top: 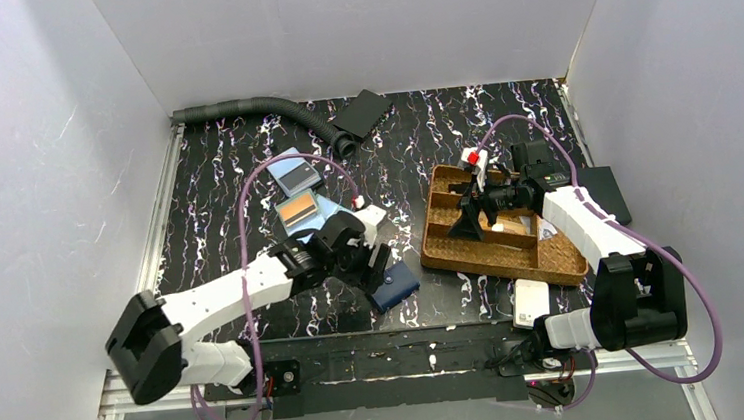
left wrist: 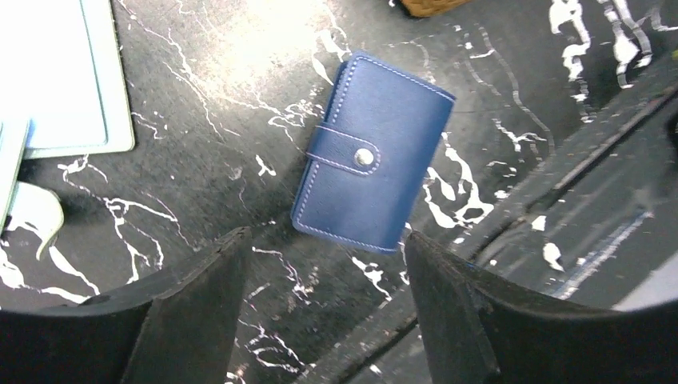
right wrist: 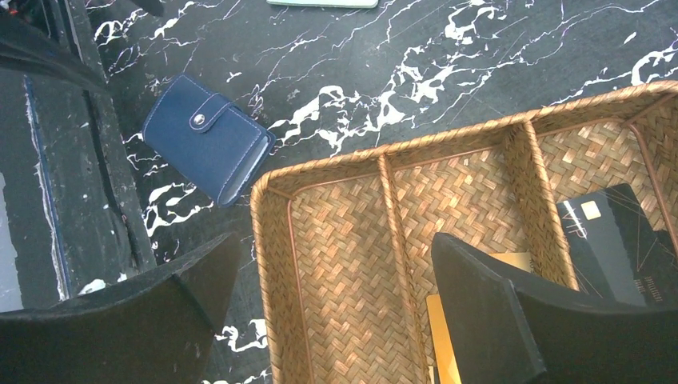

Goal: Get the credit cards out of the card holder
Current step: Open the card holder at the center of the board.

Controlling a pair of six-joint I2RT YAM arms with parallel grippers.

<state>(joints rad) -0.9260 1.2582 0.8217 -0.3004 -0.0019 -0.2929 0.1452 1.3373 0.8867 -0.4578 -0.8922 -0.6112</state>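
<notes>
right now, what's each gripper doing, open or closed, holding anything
Left gripper: open, empty, above the snapped-shut card holder.
Right gripper: open, empty, over the woven tray.

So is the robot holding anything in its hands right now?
No, nothing is held. The left gripper is open above the card holder, which lies shut on the table, and the right gripper is open over the woven tray.
</notes>
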